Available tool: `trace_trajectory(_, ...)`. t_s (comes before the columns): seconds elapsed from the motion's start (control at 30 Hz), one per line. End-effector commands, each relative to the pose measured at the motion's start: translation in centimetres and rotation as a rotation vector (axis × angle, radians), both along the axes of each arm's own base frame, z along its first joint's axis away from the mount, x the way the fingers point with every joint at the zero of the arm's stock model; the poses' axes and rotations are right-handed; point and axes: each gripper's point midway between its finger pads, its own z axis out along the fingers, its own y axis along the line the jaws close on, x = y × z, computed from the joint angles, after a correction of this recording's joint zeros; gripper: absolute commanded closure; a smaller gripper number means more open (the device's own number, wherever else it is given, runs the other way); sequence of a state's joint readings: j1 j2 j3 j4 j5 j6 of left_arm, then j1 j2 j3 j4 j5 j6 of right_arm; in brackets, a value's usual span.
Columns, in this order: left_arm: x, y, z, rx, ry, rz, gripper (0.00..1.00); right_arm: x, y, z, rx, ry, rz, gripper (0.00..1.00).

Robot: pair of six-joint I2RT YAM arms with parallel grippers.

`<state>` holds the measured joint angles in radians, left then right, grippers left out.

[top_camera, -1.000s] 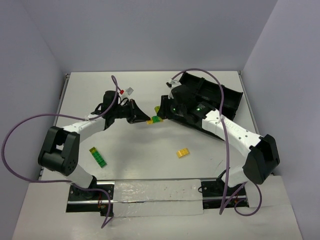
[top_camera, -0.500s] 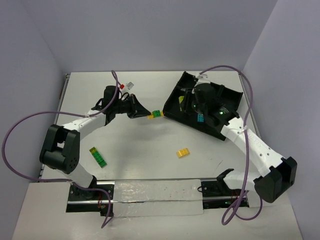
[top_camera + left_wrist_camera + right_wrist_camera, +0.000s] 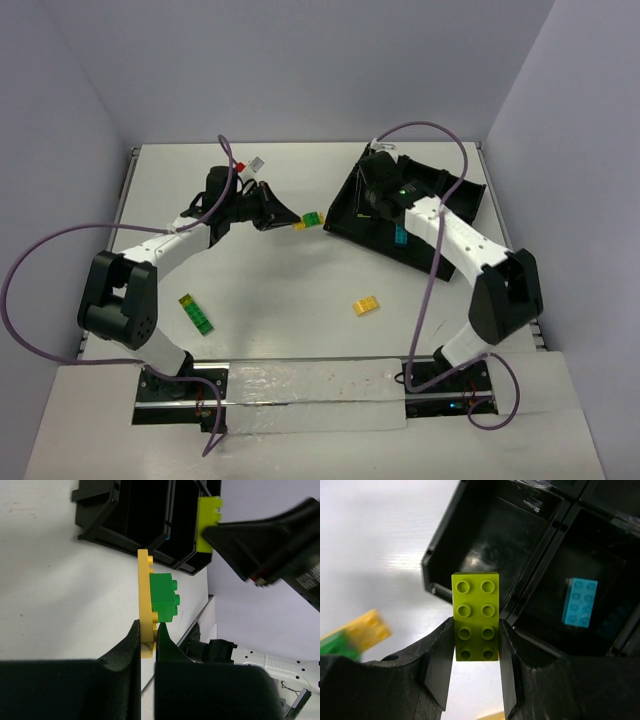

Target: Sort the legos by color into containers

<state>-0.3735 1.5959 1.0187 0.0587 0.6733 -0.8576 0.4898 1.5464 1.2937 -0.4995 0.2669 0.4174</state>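
Right gripper point(image 3: 476, 646) clamps a lime brick point(image 3: 475, 615) over the tray point(image 3: 562, 527); left gripper point(image 3: 147, 635) pinches a yellow-green stack point(image 3: 156, 598).

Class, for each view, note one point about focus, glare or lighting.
Top view: even light, sharp throughout. Left wrist: stack sharp, tray in deep shadow. Right wrist: lime brick sharp, stack at left blurred, glare on the tray floor.

The left arm point(image 3: 165, 247) and right arm point(image 3: 452, 236) have white link shells and black joint housings. A purple cable point(image 3: 420, 125) loops along each arm. A small green light point(image 3: 401, 188) glows on the right one. The left gripper point(image 3: 147, 628) and right gripper point(image 3: 475, 625) are matte black.
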Motion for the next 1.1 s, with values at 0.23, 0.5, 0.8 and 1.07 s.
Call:
trace_trajectory(0.23, 0.1, 0.1, 3.3, -0.006, -0.077, 0.017, 1.0, 5.2, -0.2, -2.5, -0.086, 0.021, -0.049, 0.88)
trace_trajectory(0.5, -0.1, 0.3, 3.8, -0.002, -0.093, 0.019, 1.0, 5.4, 0.3, -1.5, -0.069, 0.021, -0.033, 0.3)
trace_trajectory(0.8, -0.4, 0.0, 4.0, 0.007, -0.099, -0.041, 1.0, 0.5, 4.0, 3.4, 0.152, -0.066, 0.233, 0.36)
trace_trajectory(1.07, -0.5, 0.1, 3.8, 0.017, -0.099, -0.036, 1.0, -5.7, 9.3, 4.5, 0.248, -0.064, 0.54, 0.35)
